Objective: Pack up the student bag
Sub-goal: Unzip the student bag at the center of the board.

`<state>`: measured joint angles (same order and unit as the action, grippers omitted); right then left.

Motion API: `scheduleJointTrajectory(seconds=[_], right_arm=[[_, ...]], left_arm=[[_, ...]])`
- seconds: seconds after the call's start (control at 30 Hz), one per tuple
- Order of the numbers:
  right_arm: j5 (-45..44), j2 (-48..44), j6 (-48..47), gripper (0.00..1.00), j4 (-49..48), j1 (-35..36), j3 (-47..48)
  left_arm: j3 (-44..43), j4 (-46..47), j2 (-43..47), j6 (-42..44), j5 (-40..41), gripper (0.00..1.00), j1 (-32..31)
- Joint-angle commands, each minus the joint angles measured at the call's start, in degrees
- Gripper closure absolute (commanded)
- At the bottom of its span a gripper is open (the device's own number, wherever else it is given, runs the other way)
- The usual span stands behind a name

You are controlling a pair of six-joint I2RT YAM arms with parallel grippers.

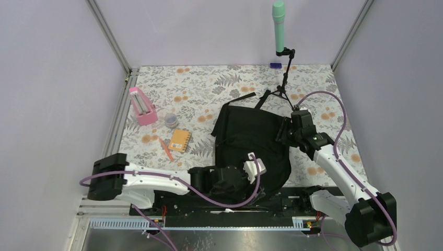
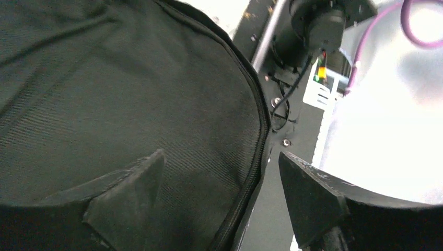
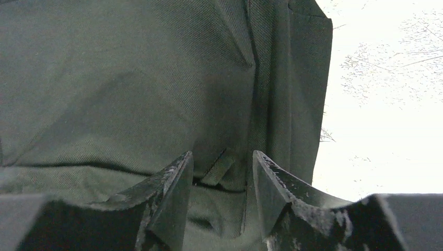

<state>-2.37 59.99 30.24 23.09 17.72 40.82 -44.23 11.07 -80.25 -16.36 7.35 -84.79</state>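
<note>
Where the bag lies: the student bag [image 1: 251,138] is flat on the floral table [image 1: 209,83], its near end at the arms' bases and its straps trailing off its far end.
Handling: soft, floppy black fabric. I judge it light but shapeless, so it will sag and fold rather than lift as one piece.
Where to take hold: the zipper edge, a seam or a webbing tab, since the flat panels give fingers little to pinch. One claw should pin the rim while the other pulls.
Left gripper [image 2: 219,162]: at the bag's near right edge, jaws wide apart astride the zipper rim. One finger is over the cloth and the other is past the edge, with nothing held.
Right gripper [image 3: 222,154]: at the bag's right side, jaws partly apart with a small webbing tab in the gap. It seems not to be pinched, though the dark view leaves doubt.
Left of the bag: orange notebook [image 1: 180,140], red pen [image 1: 166,150], small jar [image 1: 171,121] and pink holder [image 1: 142,107], all apart from it.
Beyond the bag: green microphone [image 1: 279,26] on a tripod.
Hidden: I cannot tell whether the zip is undone, and no inner lining shows. Both wrist views are partly filled with dark cloth, and the left arm covers the bag's near end from above.
</note>
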Motion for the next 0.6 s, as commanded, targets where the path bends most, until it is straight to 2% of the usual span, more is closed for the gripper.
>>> scheduleJointTrajectory(seconds=[0.0, 0.1, 0.23, 0.4, 0.57], right_arm=[[-0.79, -4.52, -2.40, 0.45, 1.90, -0.10, 1.29], [-0.88, -6.78, -3.65, 0.40, 1.87, -0.09, 1.42], [-1.39, -6.63, -4.32, 0.37, 2.51, -0.12, 1.36], [-4.01, -3.63, -3.89, 0.36, 2.75, -0.11, 0.67], [-2.81, -0.07, -2.04, 0.41, 2.66, -0.11, 1.51]], left_arm=[[-5.65, -5.82, 9.68, 0.45, 11.87, 0.12, 1.07], [-8.46, -14.28, 12.27, -0.98, 15.49, 0.10, 4.18], [-8.18, -21.19, 14.82, -4.59, 14.74, 0.09, 10.71], [-1.55, -14.46, 19.54, -3.41, 5.57, 0.09, 11.75], [1.53, -8.22, 17.20, -2.97, -5.44, 0.09, 10.87]])
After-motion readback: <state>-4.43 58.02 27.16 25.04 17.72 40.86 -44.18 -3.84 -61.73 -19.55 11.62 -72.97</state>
